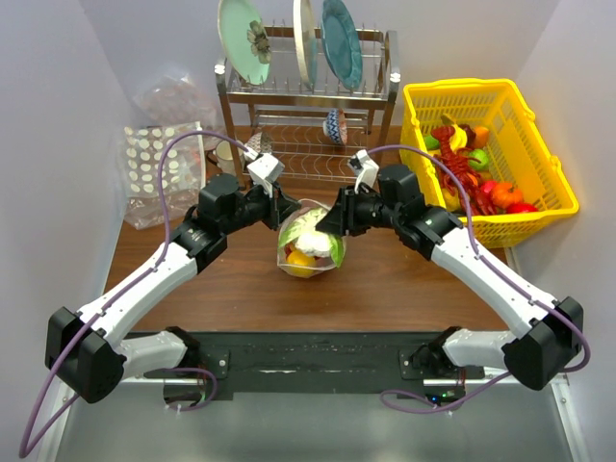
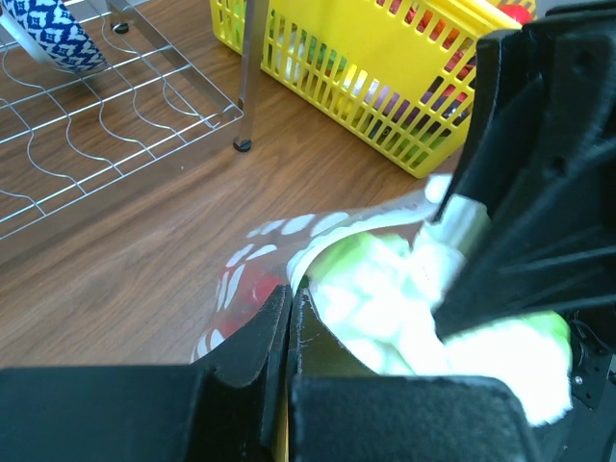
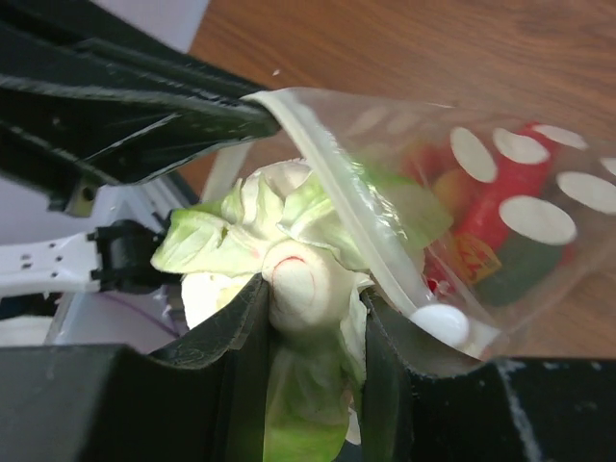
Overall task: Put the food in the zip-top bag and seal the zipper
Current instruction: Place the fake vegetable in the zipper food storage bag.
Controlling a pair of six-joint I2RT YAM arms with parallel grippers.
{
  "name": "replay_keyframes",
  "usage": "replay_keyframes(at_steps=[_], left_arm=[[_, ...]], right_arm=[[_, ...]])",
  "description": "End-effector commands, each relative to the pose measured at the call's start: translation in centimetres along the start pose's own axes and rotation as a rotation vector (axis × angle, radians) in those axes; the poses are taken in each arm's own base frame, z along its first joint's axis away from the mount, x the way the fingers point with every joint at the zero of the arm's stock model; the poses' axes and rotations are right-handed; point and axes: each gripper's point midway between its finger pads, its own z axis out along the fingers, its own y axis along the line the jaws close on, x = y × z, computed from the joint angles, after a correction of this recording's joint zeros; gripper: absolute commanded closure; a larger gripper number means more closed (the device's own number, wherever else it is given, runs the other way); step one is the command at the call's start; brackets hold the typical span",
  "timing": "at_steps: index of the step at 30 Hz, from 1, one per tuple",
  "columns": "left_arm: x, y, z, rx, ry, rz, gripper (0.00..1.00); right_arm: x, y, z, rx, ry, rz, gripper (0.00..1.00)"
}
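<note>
The zip-top bag (image 1: 310,243) stands mid-table, a clear pouch with white dots printed on it and its mouth open. Red (image 3: 500,207) and yellow (image 1: 300,258) toy food lies inside. My left gripper (image 1: 285,207) is shut on the bag's mouth edge, its jaws pinched together on the film (image 2: 292,294). My right gripper (image 1: 327,223) is shut on a white and green toy cabbage (image 3: 289,231) and holds it in the bag's mouth (image 3: 313,289). The zipper (image 3: 337,192) runs unsealed just right of the cabbage. The cabbage also shows in the left wrist view (image 2: 385,298).
A yellow basket (image 1: 462,89) with more toy food stands at the right back. A metal dish rack (image 1: 308,96) with plates and a patterned bowl (image 1: 334,125) stands behind the bag. A flat dotted pack (image 1: 159,159) and a wrinkly clear sack (image 1: 178,96) lie back left.
</note>
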Motion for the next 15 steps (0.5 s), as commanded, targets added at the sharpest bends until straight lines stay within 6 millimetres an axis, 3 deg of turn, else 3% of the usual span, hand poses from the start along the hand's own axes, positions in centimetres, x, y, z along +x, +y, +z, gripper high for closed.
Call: replay_keyframes(at_steps=[1,5,13,15], left_arm=[[-1.7,-0.1,-0.3,0.004,-0.054,0.029,1.00],[-1.6,-0.3,-0.2,0.013,-0.051,0.024,1.00],[-1.6,-0.3,-0.2,0.014,-0.051,0.022,1.00],[-1.7,-0.3,-0.2,0.015,-0.052,0.023,1.00]], right_arm=[[-3.9,-1.9,-1.3,0.181,-0.158,-0.025,0.90],[-4.8,-3.7,-1.5,0.274,-0.218,-0.010,0.88],[-4.0,-2.4,1.7,0.177,-0.193,0.055,0.87],[-4.4,-1.9,2.5,0.155,-0.213,0.059,0.79]])
